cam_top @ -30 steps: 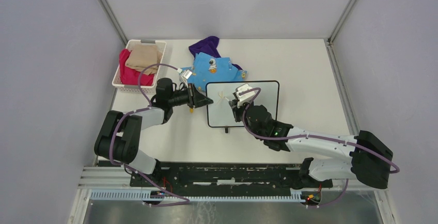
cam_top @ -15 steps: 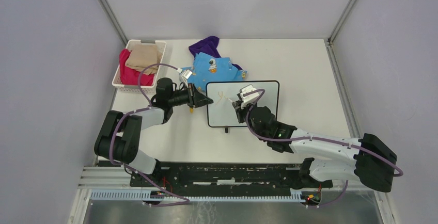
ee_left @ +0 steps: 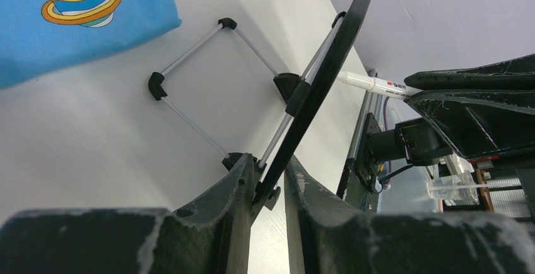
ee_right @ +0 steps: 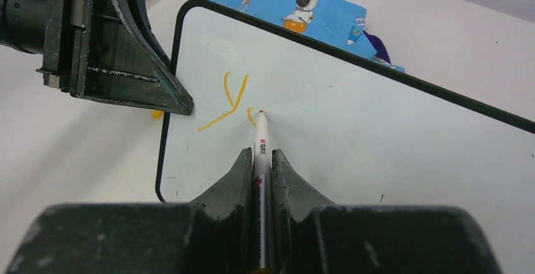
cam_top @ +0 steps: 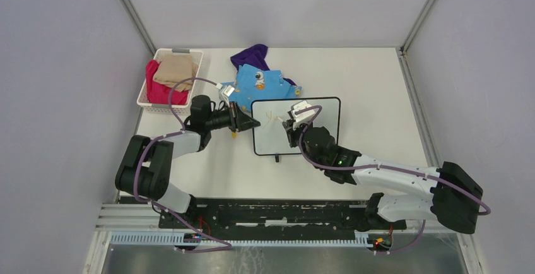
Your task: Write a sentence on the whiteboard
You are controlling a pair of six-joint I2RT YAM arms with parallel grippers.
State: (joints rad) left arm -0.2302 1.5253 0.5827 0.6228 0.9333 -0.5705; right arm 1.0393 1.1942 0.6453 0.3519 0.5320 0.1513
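Note:
The whiteboard [cam_top: 318, 113], white with a thin black frame, stands tilted at the table's middle; it also shows in the right wrist view [ee_right: 378, 135]. My left gripper [cam_top: 251, 123] is shut on its left edge, and the left wrist view shows the board's black edge [ee_left: 315, 94] between the fingers [ee_left: 236, 185]. My right gripper [cam_top: 291, 127] is shut on a white marker [ee_right: 260, 136] whose tip touches the board. The sentence is only an orange "y" [ee_right: 230, 100] and a short curved stroke [ee_right: 250, 117] beside the tip.
A blue printed cloth [cam_top: 262, 81] and a purple cloth [cam_top: 251, 55] lie behind the board. A white basket [cam_top: 163, 53] with red and tan cloths stands at the back left. The board's wire stand [ee_left: 208, 88] rests on the table.
The right gripper with the marker has shifted slightly on the board, and a short orange stroke shows beside the "y". The left arm holds still.

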